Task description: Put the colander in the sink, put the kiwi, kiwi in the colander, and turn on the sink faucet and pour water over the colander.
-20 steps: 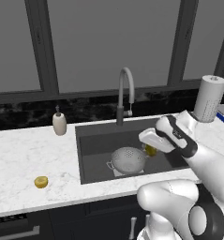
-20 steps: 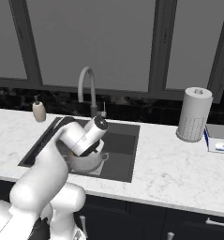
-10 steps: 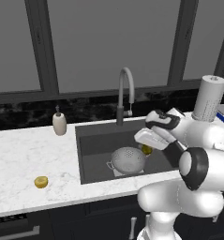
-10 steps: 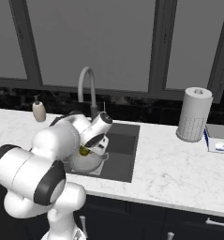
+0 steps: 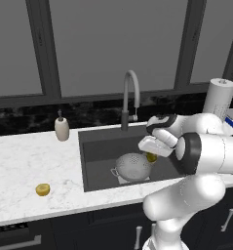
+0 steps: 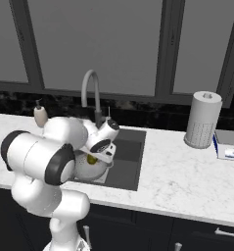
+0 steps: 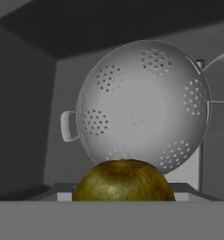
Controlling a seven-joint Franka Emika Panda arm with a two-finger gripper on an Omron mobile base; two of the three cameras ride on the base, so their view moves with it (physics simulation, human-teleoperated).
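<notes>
Your gripper: fingers clamped on the olive-brown kiwi, held above the sink. Colander: upright on the sink floor, just below the fruit. Yellow kiwi: on the counter, left of the sink. Faucet: at the far rim.

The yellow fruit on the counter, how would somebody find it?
Start at the dark sink and go left across the white marble counter, toward its front edge. The small yellow kiwi lies there alone, well in front of the cream soap bottle; it is the one yellow thing on that stretch.
</notes>
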